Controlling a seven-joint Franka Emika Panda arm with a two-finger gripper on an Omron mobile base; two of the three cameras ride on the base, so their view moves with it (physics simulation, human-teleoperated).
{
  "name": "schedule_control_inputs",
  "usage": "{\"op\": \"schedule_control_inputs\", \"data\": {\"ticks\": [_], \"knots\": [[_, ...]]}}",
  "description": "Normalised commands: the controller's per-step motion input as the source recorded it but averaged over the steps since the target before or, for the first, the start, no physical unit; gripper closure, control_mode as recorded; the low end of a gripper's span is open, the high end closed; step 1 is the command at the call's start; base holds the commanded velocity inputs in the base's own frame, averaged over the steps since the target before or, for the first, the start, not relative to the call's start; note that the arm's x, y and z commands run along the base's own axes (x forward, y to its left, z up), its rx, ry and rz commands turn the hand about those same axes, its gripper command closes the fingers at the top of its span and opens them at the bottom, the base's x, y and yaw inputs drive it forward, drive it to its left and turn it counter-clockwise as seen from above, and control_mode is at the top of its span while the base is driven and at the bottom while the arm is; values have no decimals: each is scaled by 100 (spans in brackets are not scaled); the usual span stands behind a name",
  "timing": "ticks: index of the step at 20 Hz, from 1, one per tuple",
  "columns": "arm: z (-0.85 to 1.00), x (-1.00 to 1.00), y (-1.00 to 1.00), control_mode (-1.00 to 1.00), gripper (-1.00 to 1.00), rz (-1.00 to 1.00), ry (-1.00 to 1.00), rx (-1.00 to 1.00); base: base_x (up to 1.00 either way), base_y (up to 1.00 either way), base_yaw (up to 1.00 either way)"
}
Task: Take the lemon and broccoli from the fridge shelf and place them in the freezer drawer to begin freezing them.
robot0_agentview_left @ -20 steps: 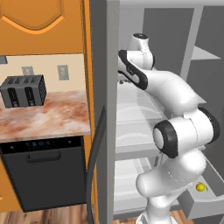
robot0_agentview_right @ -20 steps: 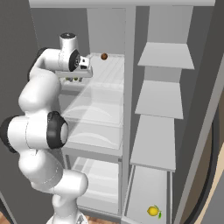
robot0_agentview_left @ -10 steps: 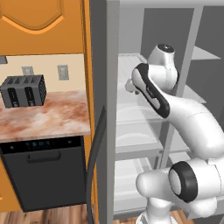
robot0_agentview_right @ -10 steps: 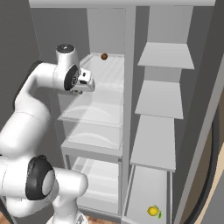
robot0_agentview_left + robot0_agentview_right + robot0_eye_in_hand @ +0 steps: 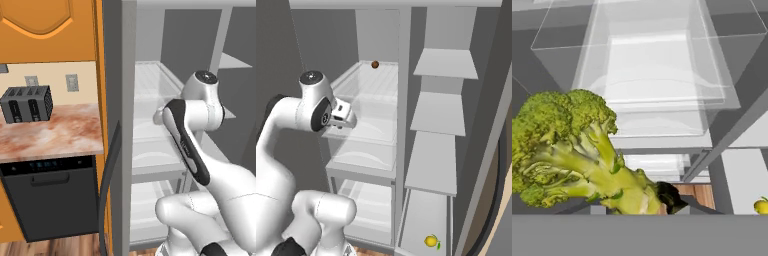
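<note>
My gripper (image 5: 643, 199) is shut on the broccoli (image 5: 572, 145), pinching its pale stalk; the green head bulges to the left in the hand view. One fingertip (image 5: 670, 194) shows on each side of the stalk. In the right base view the gripper (image 5: 345, 116) hangs in front of the left column's translucent fridge shelf (image 5: 381, 82), at mid height. The lemon (image 5: 430, 241) lies low in the light grey freezer drawer (image 5: 423, 210) at the bottom right; the lemon (image 5: 760, 206) also shows at the hand view's lower right edge.
A small brown round item (image 5: 375, 64) sits at the back of the top shelf. Grey shelves (image 5: 438, 112) stack up the right column behind a centre post (image 5: 401, 125). Left of the fridge are a toaster (image 5: 27, 103), a marble counter (image 5: 50, 135) and a dishwasher (image 5: 50, 200).
The arm has swung and the hand has drawn back from the top shelf and come down to mid height, with the broccoli still in it.
</note>
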Motion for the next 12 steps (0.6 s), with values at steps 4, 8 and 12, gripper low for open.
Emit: {"op": "schedule_control_inputs", "data": {"ticks": [4, 8, 12], "knots": [[-24, -100, -10, -100, 100, -12, 5, 0, 0, 0, 0], [-12, -46, -7, -100, 100, -11, 15, 0, 0, 0, 0], [0, 0, 0, -100, 100, 0, 0, 0, 0, 0, 0]]}}
